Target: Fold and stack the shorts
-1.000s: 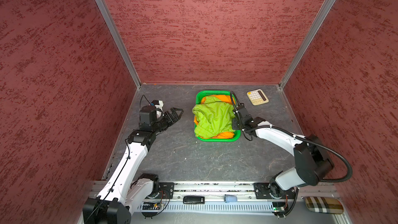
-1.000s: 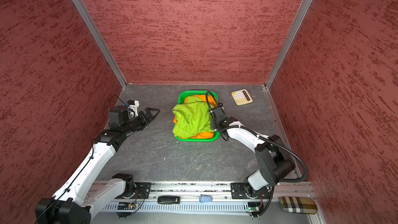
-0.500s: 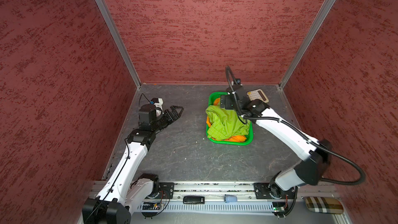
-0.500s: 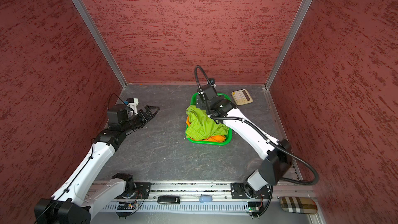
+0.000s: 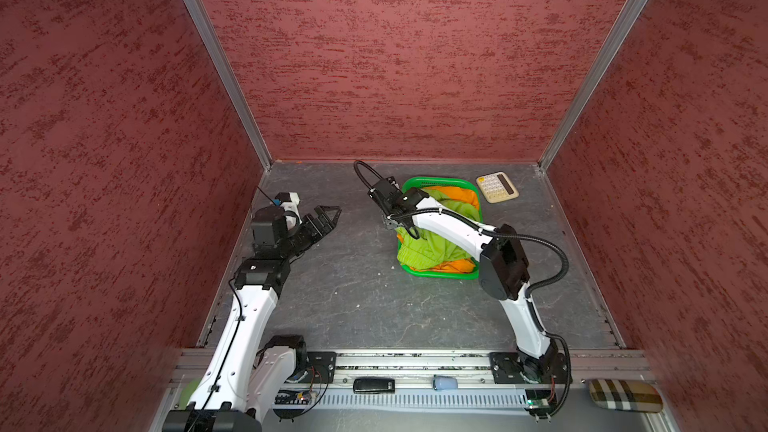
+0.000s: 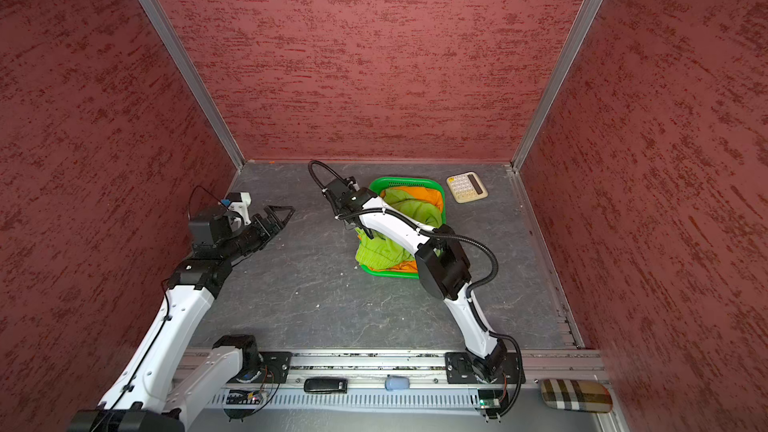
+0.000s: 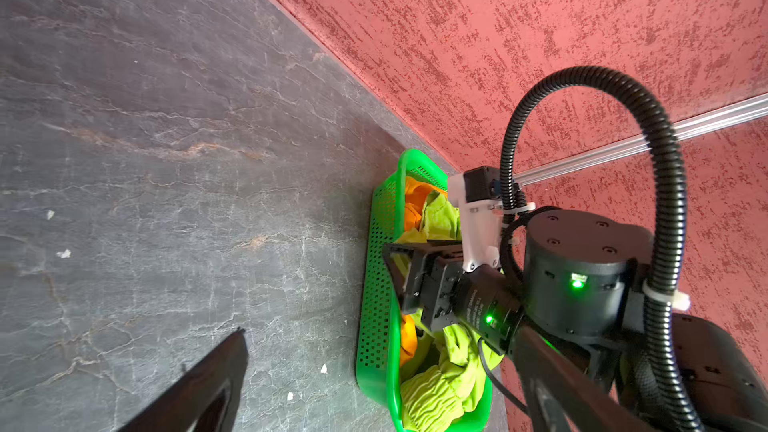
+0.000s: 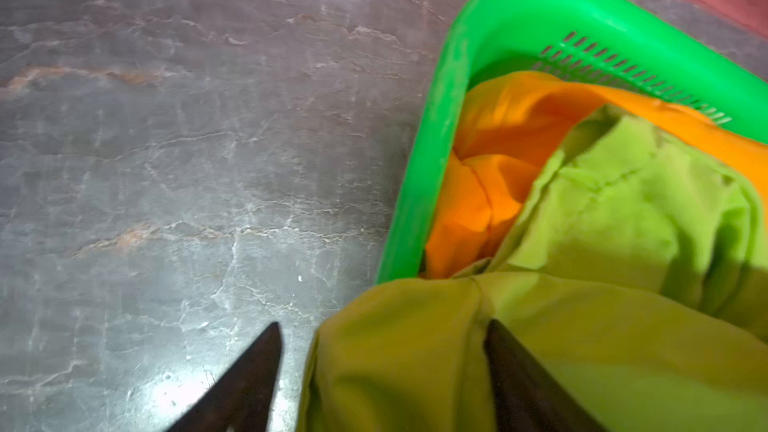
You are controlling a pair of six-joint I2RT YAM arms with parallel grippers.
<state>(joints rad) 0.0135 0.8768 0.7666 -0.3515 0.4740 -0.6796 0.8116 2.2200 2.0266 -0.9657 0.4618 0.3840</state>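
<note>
**Shorts heaped in basket, right gripper at the rim**

Lime green shorts [image 5: 428, 245] are seen heaped lengthwise in the green basket [image 5: 440, 275], from far end to near. They are piled over orange shorts [image 5: 463, 197], and a fold is spilled across the rim on the side facing the middle of the table [image 5: 353, 284]. The right gripper [image 8: 382, 326] is placed at that fold. Its jaws are shown parted with the cloth lying between them, but whether the cloth is actually pinched cannot be told. The left gripper [image 5: 331, 217] is held well apart over the table, jaws spread wide and empty, so the right arm is judged the nearer. No tan pair can be made out, and much of the pile is hidden by the right arm in both top views.
</note>
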